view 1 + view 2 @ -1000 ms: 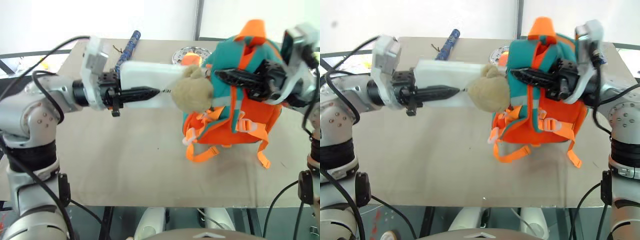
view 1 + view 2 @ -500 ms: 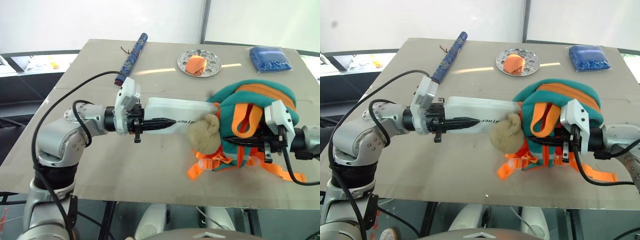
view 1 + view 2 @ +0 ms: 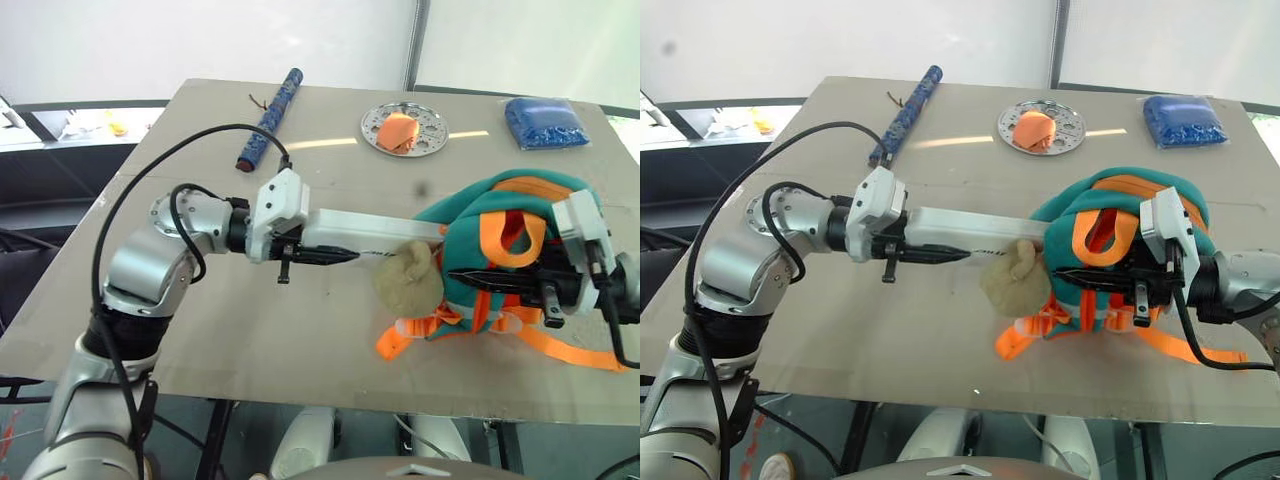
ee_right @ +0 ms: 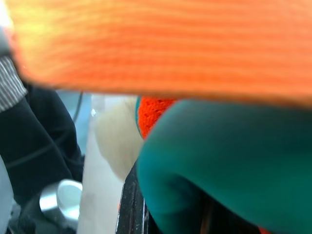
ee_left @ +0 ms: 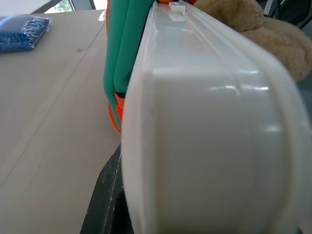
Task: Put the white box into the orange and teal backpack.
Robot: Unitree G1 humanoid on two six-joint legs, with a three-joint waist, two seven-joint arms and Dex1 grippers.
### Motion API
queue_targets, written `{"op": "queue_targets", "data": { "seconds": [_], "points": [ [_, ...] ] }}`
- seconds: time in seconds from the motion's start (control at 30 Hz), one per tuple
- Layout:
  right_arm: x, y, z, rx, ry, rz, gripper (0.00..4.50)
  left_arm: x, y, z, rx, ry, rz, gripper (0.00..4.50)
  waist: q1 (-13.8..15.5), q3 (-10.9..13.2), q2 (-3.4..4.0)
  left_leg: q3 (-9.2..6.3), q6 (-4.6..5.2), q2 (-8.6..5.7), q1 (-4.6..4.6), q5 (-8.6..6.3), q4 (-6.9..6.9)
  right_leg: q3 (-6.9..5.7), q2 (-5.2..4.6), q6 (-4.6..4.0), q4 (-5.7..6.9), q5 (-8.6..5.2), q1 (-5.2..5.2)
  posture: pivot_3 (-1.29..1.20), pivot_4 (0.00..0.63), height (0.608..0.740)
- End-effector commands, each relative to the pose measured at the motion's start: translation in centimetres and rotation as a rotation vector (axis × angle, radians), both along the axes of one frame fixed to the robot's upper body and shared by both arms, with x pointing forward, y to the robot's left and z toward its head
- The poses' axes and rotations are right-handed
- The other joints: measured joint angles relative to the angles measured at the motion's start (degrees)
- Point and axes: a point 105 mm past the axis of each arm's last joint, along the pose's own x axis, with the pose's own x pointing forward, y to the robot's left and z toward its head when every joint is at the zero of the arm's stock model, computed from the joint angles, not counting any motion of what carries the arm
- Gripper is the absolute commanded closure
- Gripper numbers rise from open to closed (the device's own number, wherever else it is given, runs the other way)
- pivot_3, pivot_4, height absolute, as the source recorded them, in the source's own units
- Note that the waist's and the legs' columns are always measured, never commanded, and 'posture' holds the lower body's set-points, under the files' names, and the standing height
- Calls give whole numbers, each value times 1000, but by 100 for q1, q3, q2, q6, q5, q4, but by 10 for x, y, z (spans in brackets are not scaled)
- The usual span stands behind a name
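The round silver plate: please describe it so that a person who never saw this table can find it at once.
Look at the far side of the brown table, between the long dark blue patterned stick and the blue pouch. There lies the round silver plate. It is the only shiny round thing, and an orange object sits on it.

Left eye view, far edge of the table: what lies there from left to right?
Blue patterned stick → round silver plate holding an orange item → blue pouch.
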Motion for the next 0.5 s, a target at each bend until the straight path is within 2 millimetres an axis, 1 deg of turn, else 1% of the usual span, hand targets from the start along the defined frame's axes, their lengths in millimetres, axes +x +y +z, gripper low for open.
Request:
{"op": "queue_targets", "data": {
  "seconds": [0.03, 0.1, 0.2, 0.27, 0.4, 0.5],
  "points": [
    [-3, 0, 12, -11, -77, -13, 4451, -19, -26, -9, -26, 111, -106, 3433, 5, 0, 0, 0, 0, 0, 0, 0, 0, 0, 0, 0, 1, 0, 0, 0, 150, 733],
    [-3, -2, 12, 0, -72, -31, 4451, -21, -28, -2, -84, 158, -90, 3433, -9, 0, 0, -1, 1, -1, 0, 0, 0, -1, 1, 1, 3, 0, 0, 0, 150, 733],
    [-3, -4, 12, 1, -76, -49, 4451, -4, -27, 20, -270, 302, 13, 3433, -24, 3, 4, -1, 1, 0, 1, 0, 0, -2, 2, 2, 7, -1, -2, 0, 150, 733],
    [-4, -5, 6, -23, -67, -61, 4451, 0, -22, 34, -379, 414, 24, 3433, -29, 5, 1, -2, 1, 0, 0, 0, 2, -2, 3, 3, 9, 0, -3, 0, 150, 733],
    [-4, -7, -1, -19, -48, -79, 4451, -1, -15, 45, -468, 575, 19, 3433, -76, 6, 2, 0, -1, -1, -1, 0, -2, -1, 8, 3, 15, -1, -14, 0, 150, 733],
    [-3, -9, -2, -18, -45, -87, 4451, 0, -13, 51, -513, 633, 22, 3433, -131, 7, 4, 3, -1, 0, -1, 0, -3, 3, 9, 3, 15, 0, -17, 0, 150, 733]
  ]
}}
